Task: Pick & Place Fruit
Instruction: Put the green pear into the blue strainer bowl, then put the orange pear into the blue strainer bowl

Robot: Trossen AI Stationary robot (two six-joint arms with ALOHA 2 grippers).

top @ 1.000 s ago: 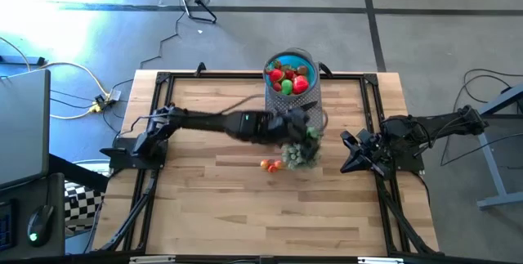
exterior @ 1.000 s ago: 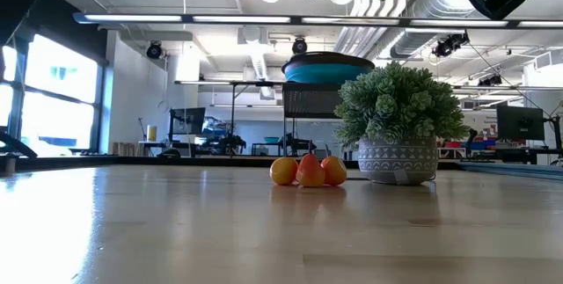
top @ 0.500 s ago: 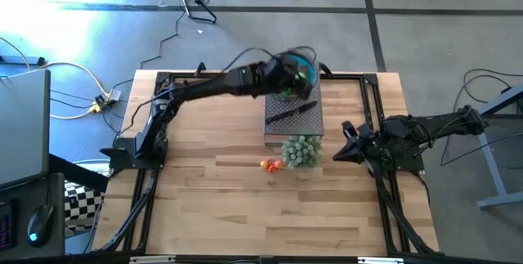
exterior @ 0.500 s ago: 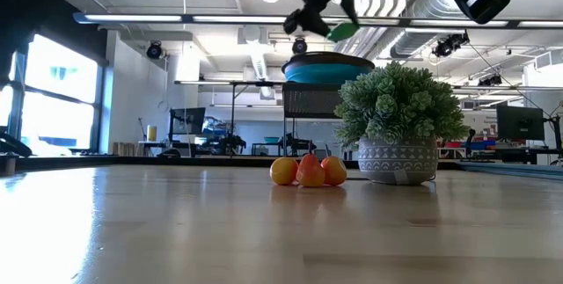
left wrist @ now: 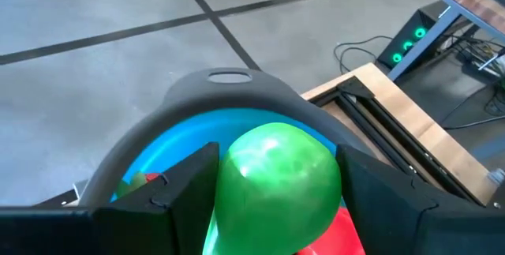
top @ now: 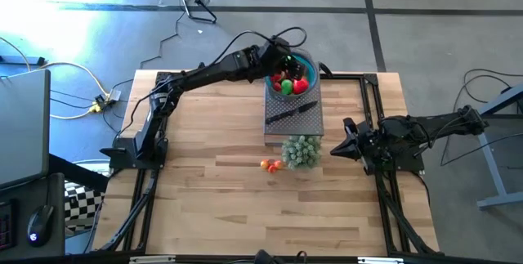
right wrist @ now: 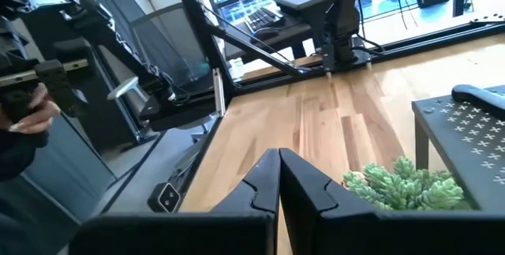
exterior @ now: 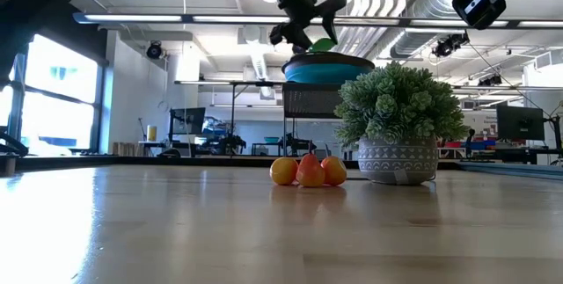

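Most of the fruit is already gathered: the blue bowl (top: 304, 66), raised on a dark perforated stand (top: 294, 110) at the far edge of the table (top: 204, 199), holds a heap of red and green pieces, and one more is about to join them. The left gripper (top: 278, 55) reaches out over the bowl's far-left rim with its jaws clamped on a green fruit (left wrist: 274, 180); in the left wrist view that round green piece sits squarely between the two dark fingers (left wrist: 170, 188), directly above the blue interior and a red fruit below, so the judgement is that only the release remains for this one. What is left on the wood is a small cluster of orange and red fruit (exterior: 308, 171), three as far as the low view shows, though more could hide behind them, lying just beside the potted plant (exterior: 400, 130) on its left. Further right, the right gripper (right wrist: 278, 178) waits near the table's right edge, fingers pressed together on nothing, pointed toward the plant.
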